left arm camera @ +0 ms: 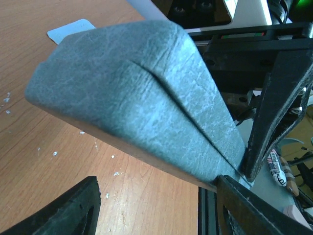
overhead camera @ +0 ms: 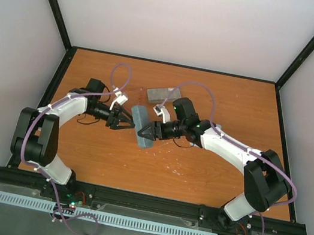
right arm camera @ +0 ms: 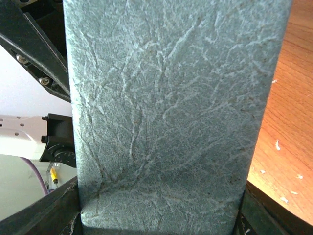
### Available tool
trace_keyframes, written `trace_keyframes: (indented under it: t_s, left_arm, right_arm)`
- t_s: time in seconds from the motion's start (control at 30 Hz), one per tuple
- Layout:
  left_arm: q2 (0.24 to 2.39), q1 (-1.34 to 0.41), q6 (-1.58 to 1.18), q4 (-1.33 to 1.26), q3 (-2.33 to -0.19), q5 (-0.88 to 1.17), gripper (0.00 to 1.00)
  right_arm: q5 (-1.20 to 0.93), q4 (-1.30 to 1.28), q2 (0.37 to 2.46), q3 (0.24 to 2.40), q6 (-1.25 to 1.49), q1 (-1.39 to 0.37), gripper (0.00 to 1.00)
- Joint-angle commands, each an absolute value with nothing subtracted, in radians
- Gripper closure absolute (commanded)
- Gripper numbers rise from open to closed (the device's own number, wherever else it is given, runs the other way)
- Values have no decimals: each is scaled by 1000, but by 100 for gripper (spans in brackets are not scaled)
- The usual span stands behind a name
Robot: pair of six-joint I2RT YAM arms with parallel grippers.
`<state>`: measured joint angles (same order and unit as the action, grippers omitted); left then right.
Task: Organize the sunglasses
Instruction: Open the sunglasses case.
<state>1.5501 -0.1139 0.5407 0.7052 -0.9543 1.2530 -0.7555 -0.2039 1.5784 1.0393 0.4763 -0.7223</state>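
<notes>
A blue-grey oblong case (overhead camera: 141, 126) is at the middle of the table between my two grippers. My right gripper (overhead camera: 146, 131) is shut on it; in the right wrist view the case (right arm camera: 171, 107) fills the space between my jaws (right arm camera: 159, 218). My left gripper (overhead camera: 126, 122) is open right beside the case's left side. In the left wrist view the case (left arm camera: 132, 93) hangs tilted above my spread gripper (left arm camera: 156, 210), and its lower end is close to my right fingertip (left arm camera: 239, 200). The red-pink sunglasses are not in view.
A second grey case (overhead camera: 164, 95) lies on the table behind the right wrist. A pale blue flat corner, like a cloth (left arm camera: 73, 30), shows beyond the held case. The black rail (overhead camera: 142, 200) runs along the near table edge.
</notes>
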Motion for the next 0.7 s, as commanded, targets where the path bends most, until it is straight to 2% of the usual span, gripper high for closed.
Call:
trace_keyframes:
  t_s: [0.0, 0.27, 0.67]
  left_arm:
    - [1572, -116, 573, 711, -993, 1299, 35]
    - [1607, -117, 570, 701, -1007, 1317, 35]
    - [1615, -117, 741, 858, -1028, 1376, 36]
  right_arm:
    - [-781, -154, 1574, 1056, 477, -743, 60]
    - [-783, -166, 1581, 1070, 468, -763, 60]
    - [-762, -161, 1596, 1071, 477, -749, 63]
